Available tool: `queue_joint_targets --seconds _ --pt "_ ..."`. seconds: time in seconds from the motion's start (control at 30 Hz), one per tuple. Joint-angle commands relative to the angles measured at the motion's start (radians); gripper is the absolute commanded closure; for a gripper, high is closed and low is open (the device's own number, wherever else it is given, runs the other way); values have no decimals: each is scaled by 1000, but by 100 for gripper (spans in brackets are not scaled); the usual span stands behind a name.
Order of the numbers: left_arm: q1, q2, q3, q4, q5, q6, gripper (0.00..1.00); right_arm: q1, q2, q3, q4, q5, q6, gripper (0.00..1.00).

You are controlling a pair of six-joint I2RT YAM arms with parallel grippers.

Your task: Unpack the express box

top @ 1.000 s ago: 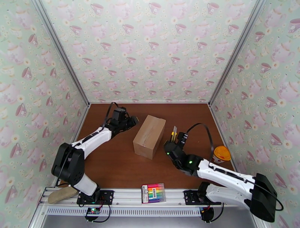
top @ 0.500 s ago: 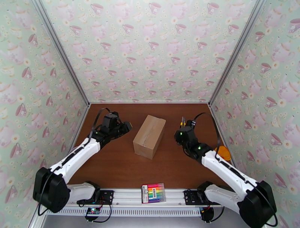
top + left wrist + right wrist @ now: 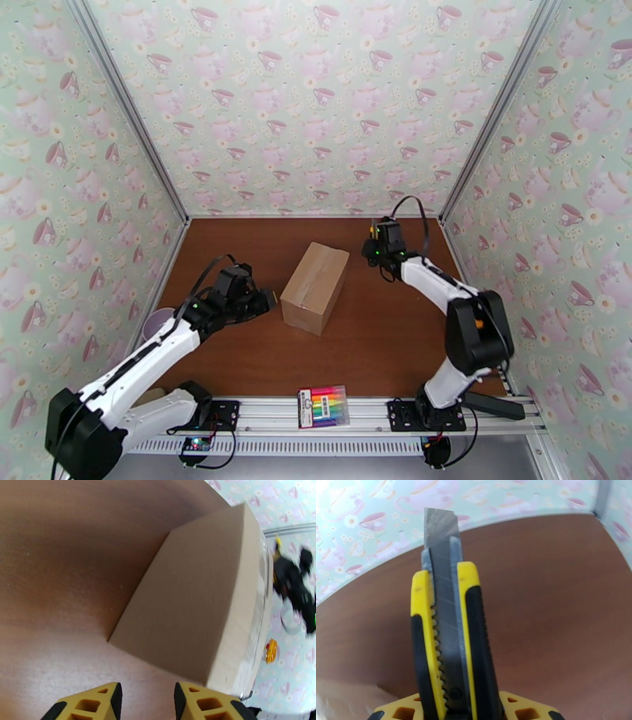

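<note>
1. The express box (image 3: 314,288) sits roughly mid-table, between my two arms. It's turned at a slant, so its long side runs from near-left to far-right. The flaps are all down and shut, with a strip of clear tape along the top seam.
2. It's plain tan corrugated cardboard, matte, with crisp edges. I can't spot any print or label on it.
3. My left gripper (image 3: 265,299) hangs low just beside the box's near-left corner. Its jaws are parted a narrow bit with nothing between them. I honestly can't tell whether it's touching the cardboard.
4. My right gripper (image 3: 377,237) is out past the box's far-right end, close to the back wall and well apart from the cardboard. It's clamped on a utility knife (image 3: 450,638) with a yellow-and-black handle and a notched slider track. The steel blade is pushed out.
5. The gripper fingers are chunky yellow plastic with black inner faces. The arms are white shells with black joints.
6. The table (image 3: 253,355) is a smooth, dark reddish-brown wood grain with a slight sheen.
7. The wallpaper (image 3: 316,103) is pale green with pink teacups, teapots and little daisies. Aluminium posts run up the corners.
8. A flat pack of rainbow markers (image 3: 324,406) lies on the aluminium rail (image 3: 261,410) at the near edge, between the arm bases.
</note>
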Motion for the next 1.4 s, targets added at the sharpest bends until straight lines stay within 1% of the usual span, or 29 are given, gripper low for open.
queue_joint_targets --seconds 0.0,0.1,0.2,0.37,0.43,0.6,0.8,1.0,1.27,1.37 --pt "-28 -9 -50 9 29 -45 57 4 86 120 49 -73 -42 100" --pt "-45 15 -91 110 87 -84 57 4 145 176 54 -83 -42 100" --pt "-65 52 -96 187 103 -101 57 4 176 202 67 -118 -38 100" --pt "-96 120 -81 265 103 -113 58 5 208 210 91 -170 -14 100" --pt "-98 148 -83 301 129 -124 58 11 215 205 97 -182 -10 100" --pt "-96 223 -61 341 127 -123 58 32 201 156 115 -180 -11 100" --pt "-75 296 -28 361 112 -122 59 35 139 55 147 -167 3 100" --pt "-36 333 -9 366 114 -106 59 36 50 -64 178 -152 23 100" --pt "33 319 -17 339 112 -85 59 53 -93 -258 232 -127 83 100" --pt "55 310 -18 331 77 -70 59 73 -135 -313 238 -105 107 100"
